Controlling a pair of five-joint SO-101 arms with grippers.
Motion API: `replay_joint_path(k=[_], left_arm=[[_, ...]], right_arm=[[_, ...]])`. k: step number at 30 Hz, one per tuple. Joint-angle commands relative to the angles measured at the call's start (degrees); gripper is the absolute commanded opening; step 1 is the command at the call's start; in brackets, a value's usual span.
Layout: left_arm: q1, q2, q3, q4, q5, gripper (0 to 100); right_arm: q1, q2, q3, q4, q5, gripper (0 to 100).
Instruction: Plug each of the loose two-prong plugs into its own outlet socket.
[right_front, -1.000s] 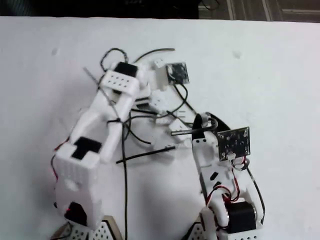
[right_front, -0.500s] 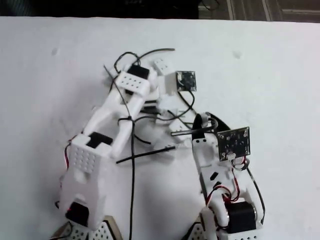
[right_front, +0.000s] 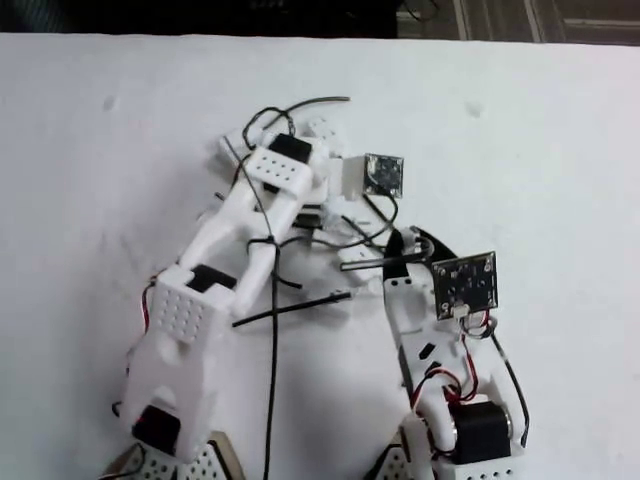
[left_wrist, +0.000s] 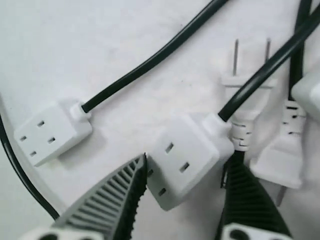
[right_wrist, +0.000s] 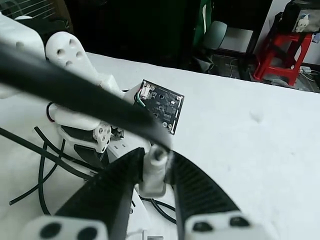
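Left wrist: two sockets (left_wrist: 52, 131) (left_wrist: 187, 157), two plugs (left_wrist: 250, 110) (left_wrist: 280, 160)

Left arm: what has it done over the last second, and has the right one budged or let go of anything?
The left arm swung sideways toward the right arm in the high view, carrying its wrist camera closer to it. The left gripper now sits at an outlet socket. Nothing was visibly grabbed or released. The right gripper stayed put and is shut on its plug. The loose cord didn't shift.
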Motion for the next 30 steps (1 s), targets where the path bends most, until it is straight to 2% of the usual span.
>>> replay_joint_path(k=[1,5,11,13,16,20,24,30], left_arm=[[0.48,0.84,-0.09,0.26,-0.62,25],[0.92,1.19,0.18,-2.02,0.00,23],[1.45,0.48,0.00,-4.57,2.55,2],[0.92,0.40,0.00,-3.96,2.90,3],[-0.04,0.22,-0.26,0.18,2.90,2],[-1.80,-2.95,-2.73,10.37,3.78,2],[-4.53,-9.98,-2.90,17.32,9.41,2],[-8.31,-20.09,-0.53,27.08,10.46,2]], right_arm=[[0.04,-0.31,-0.35,-0.92,0.62,1.7],[0.04,-0.31,-0.35,-0.92,0.62,1.7],[0.04,-0.31,-0.35,-0.92,0.62,1.7],[0.04,-0.31,-0.35,-0.92,0.62,1.7],[0.04,-0.31,-0.35,-0.92,0.62,1.7],[0.04,-0.31,-0.35,-0.92,0.62,1.7],[0.04,-0.57,-0.35,-0.92,0.62,1.7],[0.04,-0.66,-0.35,-0.92,0.62,1.7]])
